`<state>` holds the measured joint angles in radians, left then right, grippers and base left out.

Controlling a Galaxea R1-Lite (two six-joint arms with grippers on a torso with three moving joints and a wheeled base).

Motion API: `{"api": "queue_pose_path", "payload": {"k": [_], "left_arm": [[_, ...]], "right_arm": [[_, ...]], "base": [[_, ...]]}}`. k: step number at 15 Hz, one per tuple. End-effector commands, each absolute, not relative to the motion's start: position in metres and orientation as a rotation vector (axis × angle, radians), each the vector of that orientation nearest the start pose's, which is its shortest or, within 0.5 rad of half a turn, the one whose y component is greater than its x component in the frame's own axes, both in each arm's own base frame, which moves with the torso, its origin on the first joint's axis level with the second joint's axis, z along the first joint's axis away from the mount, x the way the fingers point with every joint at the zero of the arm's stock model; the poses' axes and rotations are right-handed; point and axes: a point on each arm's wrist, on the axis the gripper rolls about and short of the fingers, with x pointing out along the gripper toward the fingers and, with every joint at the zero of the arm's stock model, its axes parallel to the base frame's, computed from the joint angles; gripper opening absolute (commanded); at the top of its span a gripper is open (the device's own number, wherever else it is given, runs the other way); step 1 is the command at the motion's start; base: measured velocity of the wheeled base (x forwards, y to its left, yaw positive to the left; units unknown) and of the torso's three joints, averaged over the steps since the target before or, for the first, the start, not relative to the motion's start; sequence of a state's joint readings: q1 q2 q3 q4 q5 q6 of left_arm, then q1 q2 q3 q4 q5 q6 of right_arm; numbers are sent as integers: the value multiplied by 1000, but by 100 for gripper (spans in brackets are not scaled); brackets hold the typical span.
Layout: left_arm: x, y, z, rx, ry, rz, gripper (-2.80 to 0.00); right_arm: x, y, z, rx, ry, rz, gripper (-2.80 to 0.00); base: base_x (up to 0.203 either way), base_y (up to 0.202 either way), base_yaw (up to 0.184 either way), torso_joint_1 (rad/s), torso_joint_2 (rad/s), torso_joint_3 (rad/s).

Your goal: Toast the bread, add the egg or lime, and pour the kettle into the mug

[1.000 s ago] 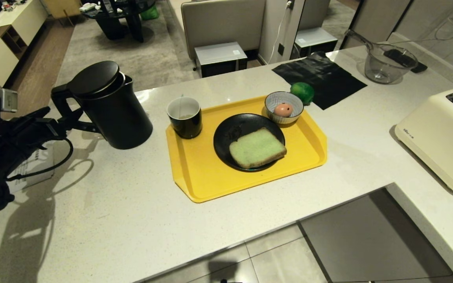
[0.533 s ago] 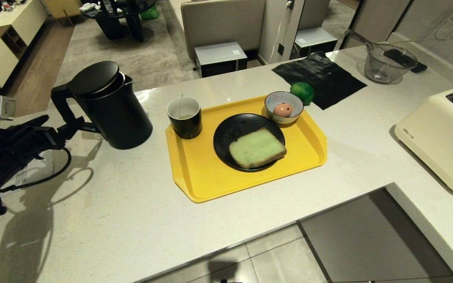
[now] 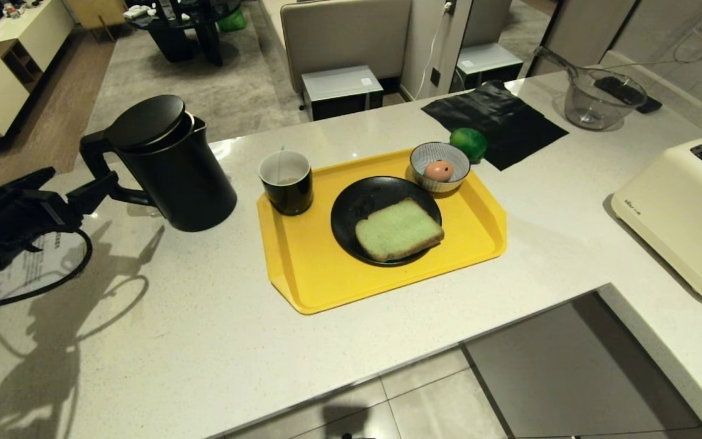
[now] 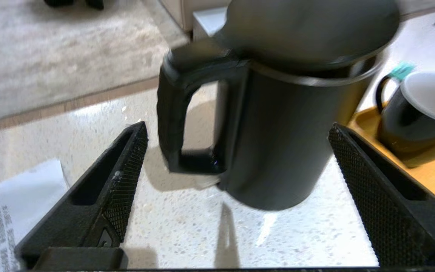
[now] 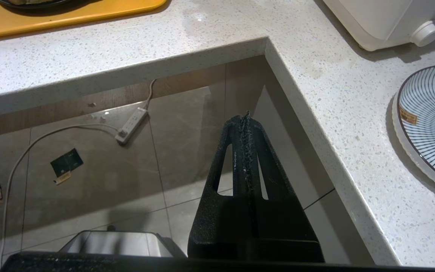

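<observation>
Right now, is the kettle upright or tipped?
Upright: the kettle stands flat on the counter, though its lid sits askew; the open left hand isn't touching it.

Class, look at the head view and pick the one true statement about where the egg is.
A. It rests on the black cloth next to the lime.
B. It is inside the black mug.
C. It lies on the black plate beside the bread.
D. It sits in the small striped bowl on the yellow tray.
D: the egg sits inside the small striped bowl, which stands at the far corner of the yellow tray.

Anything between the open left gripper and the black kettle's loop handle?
Nothing: only bare speckled counter separates the left gripper from the tall matte black kettle; the left wrist view shows it best.
</observation>
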<state>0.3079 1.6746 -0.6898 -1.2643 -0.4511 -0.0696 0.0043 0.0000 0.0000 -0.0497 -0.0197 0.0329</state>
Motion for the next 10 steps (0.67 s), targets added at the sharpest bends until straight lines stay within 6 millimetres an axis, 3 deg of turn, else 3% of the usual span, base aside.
{"api": "queue_pose_path", "payload": {"k": [1,6,10], "left_arm": [[262,72,239,63,-312,-160,-280],[257,64,270,85,-386,-176,-280],[266,66,324,104,-457,-173,-280]], "right_arm": [[-21,-1,75,33,-29,-14,-280],[-21,-1,75,33,-29,-15,-280],[-21,-1,75,33,-29,-13,-280]], "base": [[0,0,0,0,0,0],[0,0,0,0,0,0],[0,0,0,0,0,0]]}}
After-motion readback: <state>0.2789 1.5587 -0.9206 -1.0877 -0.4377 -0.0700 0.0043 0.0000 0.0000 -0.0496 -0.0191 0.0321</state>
